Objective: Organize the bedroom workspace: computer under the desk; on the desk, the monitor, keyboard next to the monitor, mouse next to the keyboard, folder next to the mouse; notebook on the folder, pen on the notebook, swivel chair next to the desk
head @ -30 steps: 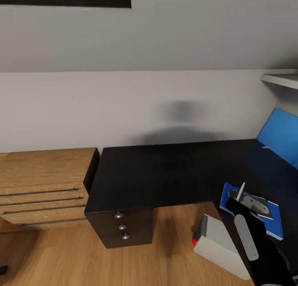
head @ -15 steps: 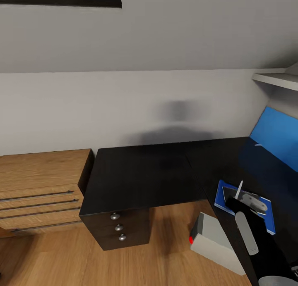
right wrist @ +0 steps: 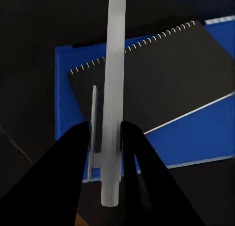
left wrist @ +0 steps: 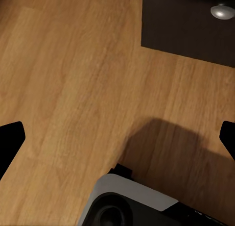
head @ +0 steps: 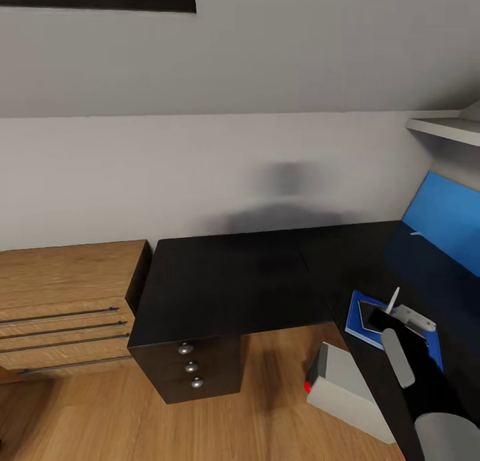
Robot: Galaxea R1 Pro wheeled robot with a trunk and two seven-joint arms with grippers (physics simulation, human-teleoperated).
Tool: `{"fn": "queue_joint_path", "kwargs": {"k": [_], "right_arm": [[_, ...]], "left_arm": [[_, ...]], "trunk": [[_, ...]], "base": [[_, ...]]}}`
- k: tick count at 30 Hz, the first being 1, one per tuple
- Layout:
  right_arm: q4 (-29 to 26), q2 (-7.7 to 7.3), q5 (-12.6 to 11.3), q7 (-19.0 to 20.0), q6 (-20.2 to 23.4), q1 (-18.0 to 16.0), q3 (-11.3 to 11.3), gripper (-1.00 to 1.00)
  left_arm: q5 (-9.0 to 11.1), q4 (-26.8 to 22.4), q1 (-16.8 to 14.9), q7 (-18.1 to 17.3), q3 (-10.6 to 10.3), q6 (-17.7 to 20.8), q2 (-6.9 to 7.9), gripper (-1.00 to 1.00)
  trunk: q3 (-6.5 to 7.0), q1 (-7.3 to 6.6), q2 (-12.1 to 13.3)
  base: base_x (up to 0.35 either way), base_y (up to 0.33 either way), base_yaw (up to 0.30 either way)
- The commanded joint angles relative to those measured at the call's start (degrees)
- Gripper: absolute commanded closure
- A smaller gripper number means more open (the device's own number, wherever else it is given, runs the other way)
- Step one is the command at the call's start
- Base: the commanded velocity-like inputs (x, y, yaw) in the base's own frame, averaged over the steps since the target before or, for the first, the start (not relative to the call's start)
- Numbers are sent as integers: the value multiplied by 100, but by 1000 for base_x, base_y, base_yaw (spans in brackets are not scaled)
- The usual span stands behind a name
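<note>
The pen is pinched upright in the right gripper jaws above the notebook on the folder, at the tabletop right; released tilted, it could roll off

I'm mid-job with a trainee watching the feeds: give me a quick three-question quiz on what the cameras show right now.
1. True or false: the right gripper is shut on the pen.
2. What lies directly on the folder?
A. the notebook
B. a keyboard
C. a mouse
3. Fill in: the computer stands on the floor under the ____, red light showing.

Key:
1. True; the fingers pinch the pen above the notebook.
2. A.
3. desk.
</note>
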Motion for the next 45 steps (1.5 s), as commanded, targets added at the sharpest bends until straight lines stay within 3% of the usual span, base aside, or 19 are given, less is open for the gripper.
{"fn": "queue_joint_path", "kwargs": {"k": [1,7,15,16,20,21,24,38,45], "right_arm": [[74,-28,-53,-36,-21,-36,3,100],[774,-234,-48,-32,-239,-405,3,100],[1171,-396,-49,-29,-299,-570,2,100],[1512,-414,-41,-29,-449,-707,2,100],[1993,-426,-35,-29,-673,-924,8,100],[2522,-470,-32,-21,-860,-1164,10,100],[2875,-513,-32,-14,-1013,-1309,8,100],[3152,-534,-40,-4,-1240,-1393,11,100],[3158,-533,-50,-2,-1236,-1394,11,100]], "left_arm": [[37,-1,-5,44,-49,-26,5,-100],[35,-1,-5,34,-57,-26,5,-100],[34,-1,-5,26,-60,-26,5,-100],[34,-1,-5,23,-60,-26,5,-100],[34,-1,-5,22,-61,-26,5,-100],[34,-1,-5,22,-61,-26,5,-100],[34,5,-5,22,-61,-20,5,-100],[34,8,-5,22,-61,-26,5,-100],[34,8,-5,22,-55,-26,5,-100]], "trunk": [[-8,2,-8],[-8,2,-8],[-8,2,-8],[-8,2,-8],[-8,2,-8],[-8,2,-8],[-8,2,-8],[-8,2,-8],[-8,2,-8]], "base": [[0,0,0],[0,0,0],[0,0,0],[0,0,0],[0,0,0],[0,0,0],[0,0,0],[3,0,0],[222,0,0]]}}
